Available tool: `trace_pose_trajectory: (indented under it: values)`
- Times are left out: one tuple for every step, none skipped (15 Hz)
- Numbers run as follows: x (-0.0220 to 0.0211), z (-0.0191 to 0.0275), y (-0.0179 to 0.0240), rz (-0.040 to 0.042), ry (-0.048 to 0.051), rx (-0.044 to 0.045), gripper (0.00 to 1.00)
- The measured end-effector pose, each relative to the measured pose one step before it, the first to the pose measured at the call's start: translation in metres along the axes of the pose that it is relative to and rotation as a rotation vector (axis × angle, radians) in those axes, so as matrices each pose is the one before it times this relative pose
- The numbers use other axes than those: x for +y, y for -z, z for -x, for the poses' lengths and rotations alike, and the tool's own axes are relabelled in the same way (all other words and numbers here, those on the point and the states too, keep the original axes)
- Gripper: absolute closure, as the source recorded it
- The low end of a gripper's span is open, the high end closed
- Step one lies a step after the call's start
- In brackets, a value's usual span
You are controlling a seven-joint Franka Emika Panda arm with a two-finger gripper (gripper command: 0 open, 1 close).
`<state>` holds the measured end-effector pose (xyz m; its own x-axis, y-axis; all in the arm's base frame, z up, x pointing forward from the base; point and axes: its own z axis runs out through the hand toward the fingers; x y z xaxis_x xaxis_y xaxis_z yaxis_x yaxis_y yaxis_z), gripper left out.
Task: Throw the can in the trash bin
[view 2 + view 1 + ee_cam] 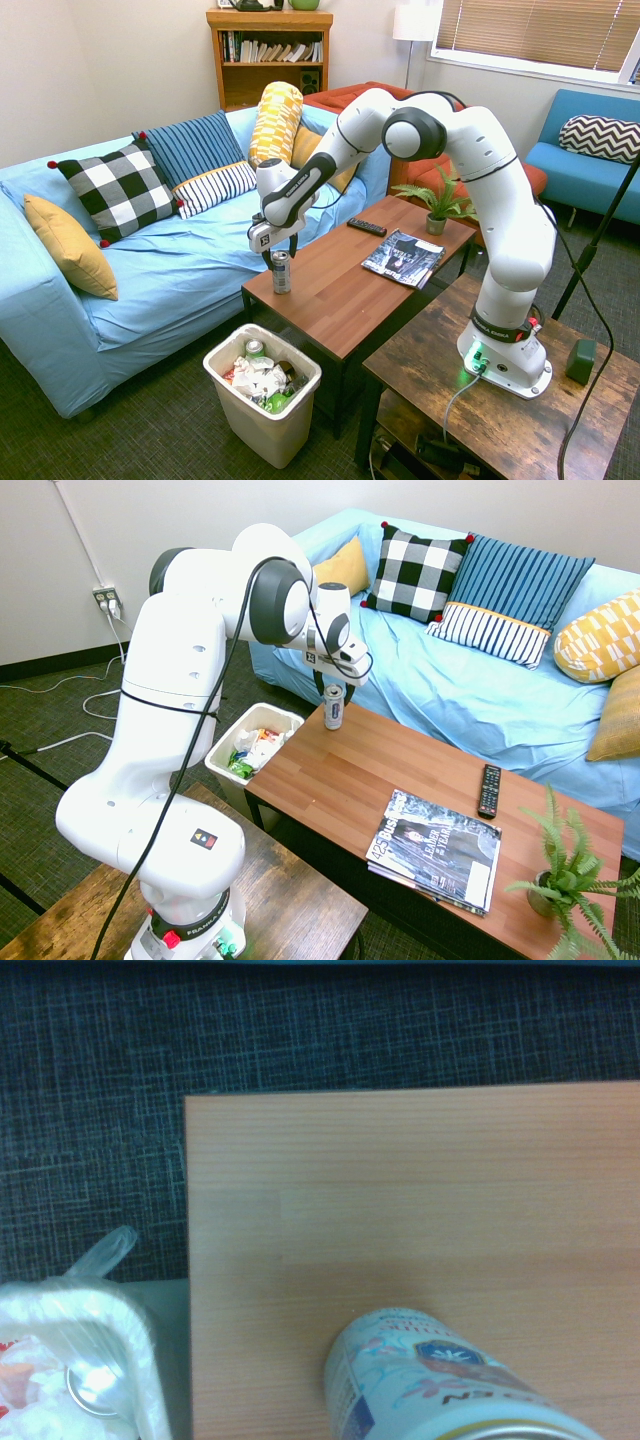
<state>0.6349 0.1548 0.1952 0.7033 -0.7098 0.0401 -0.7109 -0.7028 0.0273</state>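
The can (pixel 333 709) stands upright at the near corner of the wooden coffee table (pixel 350 780), slim and silver with a pale, patterned label. My gripper (pixel 335 687) hangs directly over it, open, with its fingertips at the level of the can's top and the can standing free on the table. From the other side, the can (pixel 281 272) sits under the gripper (pixel 280 250). The white trash bin (pixel 225 752) stands on the floor just past that table corner, holding crumpled rubbish. The wrist view shows the can's top (pixel 440 1380) and the bin's rim (pixel 100 1305).
A magazine (pixel 435 852), a black remote (pixel 489 790) and a potted fern (pixel 565 875) lie further along the table. A blue sofa (pixel 480 695) with several cushions runs behind it. Dark carpet (pixel 300 1030) surrounds the bin (pixel 262 430).
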Motion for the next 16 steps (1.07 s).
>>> trace_pose_trajectory:
  values:
    - [0.0004,-0.00042,-0.00064,0.00104,-0.00088,-0.00007,1.0]
    - [0.00049,-0.00074,-0.00024,0.00075,-0.0012,0.00051,1.0]
    - [0.00056,-0.00068,-0.00057,0.00124,-0.0015,-0.00011,1.0]
    - [0.0005,-0.00009,-0.00112,0.00263,-0.00126,-0.00193,1.0]
    - [0.00043,0.00037,-0.00113,0.00377,-0.00103,-0.00326,1.0]
    - [0.00025,0.00019,-0.00044,0.00163,-0.00206,-0.003,1.0]
    - [0.00015,-0.0001,-0.00006,-0.00024,-0.00221,-0.00184,1.0]
    - [0.00002,0.0,-0.00001,-0.00052,-0.00146,-0.00124,1.0]
    - [-0.00004,0.00002,0.00003,-0.00039,-0.00069,-0.00061,1.0]
    - [-0.00024,-0.00012,0.00031,-0.00076,-0.0002,0.0002,1.0]
    - [-0.00047,-0.00011,0.00059,-0.0009,0.00019,0.00053,1.0]
    - [-0.00045,0.0004,0.00038,0.00057,0.00085,-0.00035,1.0]
    - [-0.00078,0.00113,0.00105,0.00207,0.00209,-0.00099,1.0]
    - [-0.00104,0.00175,0.00257,0.00114,0.00309,-0.00033,1.0]
    - [-0.00279,0.0036,0.00537,-0.00369,0.00646,0.00319,1.0]
    - [-0.00477,0.00568,0.01007,-0.01011,0.00994,0.00814,1.0]
